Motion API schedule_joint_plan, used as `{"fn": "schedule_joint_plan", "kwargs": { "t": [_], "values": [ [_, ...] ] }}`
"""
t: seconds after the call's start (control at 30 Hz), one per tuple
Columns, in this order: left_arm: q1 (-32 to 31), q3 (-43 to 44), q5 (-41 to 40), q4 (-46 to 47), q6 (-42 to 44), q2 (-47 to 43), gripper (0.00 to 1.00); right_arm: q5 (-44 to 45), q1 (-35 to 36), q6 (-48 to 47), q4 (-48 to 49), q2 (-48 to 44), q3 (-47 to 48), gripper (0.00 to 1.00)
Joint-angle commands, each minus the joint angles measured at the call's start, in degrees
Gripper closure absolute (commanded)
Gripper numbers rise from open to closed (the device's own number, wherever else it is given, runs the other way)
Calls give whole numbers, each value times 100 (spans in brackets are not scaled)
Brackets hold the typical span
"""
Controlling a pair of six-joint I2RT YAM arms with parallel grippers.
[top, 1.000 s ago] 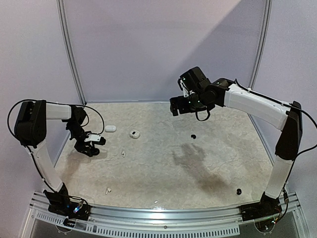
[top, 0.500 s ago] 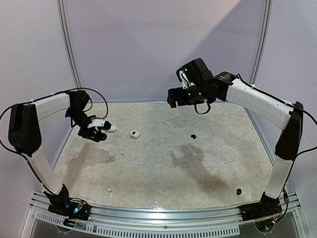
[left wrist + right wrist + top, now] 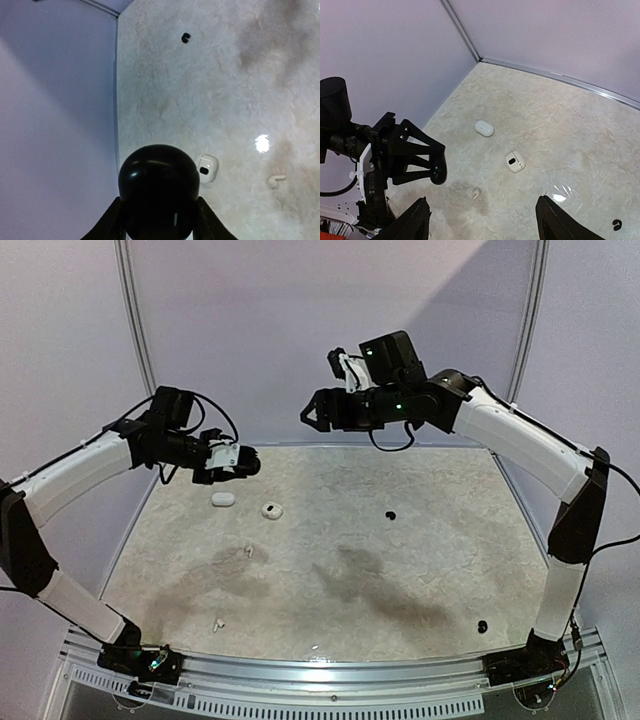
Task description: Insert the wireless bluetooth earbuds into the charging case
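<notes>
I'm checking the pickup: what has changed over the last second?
The left gripper rose from the table at the left and swung toward the far middle, carrying the black case. The right gripper, open and empty, moved left toward it. The closed white case, the open white case and the loose earbuds stayed put.

The white earbuds (image 3: pixel 248 552) and black earbuds (image 3: pixel 390 514) lie scattered, black charging case (image 3: pixel 157 182) aloft.

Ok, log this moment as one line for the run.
left end effector: in air, holding black case | right end effector: in air, open, empty | earbuds: loose on table, none inserted
</notes>
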Motion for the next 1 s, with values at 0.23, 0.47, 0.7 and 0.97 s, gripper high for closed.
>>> {"fn": "schedule_joint_plan", "kwargs": {
  "t": [0.23,0.47,0.7,0.97],
  "values": [
    [-817,-919,-606,2723,-304,-453,100,-893,352,-111,-212,1063,781,32],
    [-983,-973,-617,2811,-283,-501,100,-942,365,-47,-116,1286,854,56],
    [-1047,-1002,-636,2778,-182,-539,100,-1042,363,-150,-18,1262,842,83],
    [-1080,-1181,-484,2613,34,-674,100,-979,363,-253,25,1199,836,78]
  ]
}}
